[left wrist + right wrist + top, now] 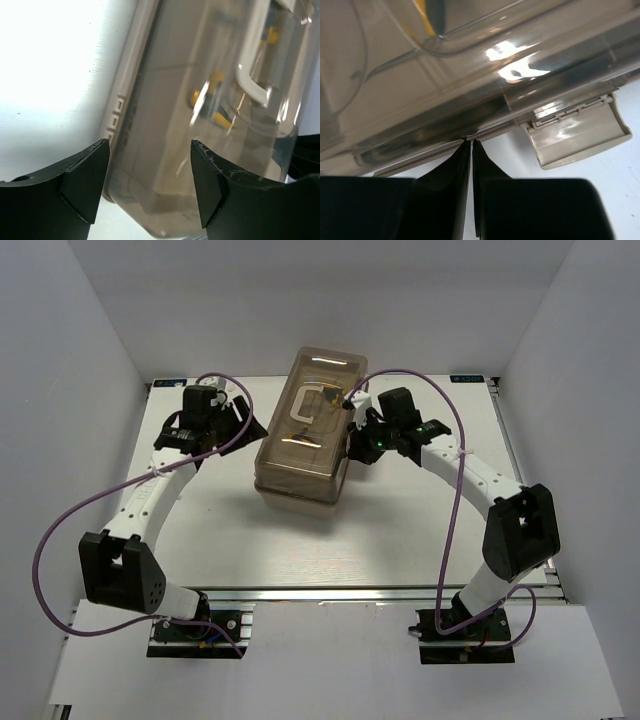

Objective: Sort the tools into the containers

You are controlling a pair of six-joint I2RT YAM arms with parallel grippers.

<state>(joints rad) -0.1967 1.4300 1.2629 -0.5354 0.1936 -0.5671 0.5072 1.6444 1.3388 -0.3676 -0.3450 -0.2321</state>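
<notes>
The toolbox (303, 435) stands mid-table with its translucent brown lid down and a beige handle (316, 403) on top. Small yellow-and-black tools (216, 79) show dimly through the lid. My left gripper (238, 423) is open and empty beside the box's left side; in the left wrist view the box corner (160, 150) lies between its fingers (87, 170). My right gripper (358, 440) is shut, its tips (471, 142) against the seam between lid and base (420, 150). The beige latch (575, 132) hangs open beside them. No wrench or trays are in view.
Purple cables (60, 530) loop off both arms over the white table (390, 530). White walls close in the back and both sides. The table's metal front rail (330, 595) runs in front of the arm bases.
</notes>
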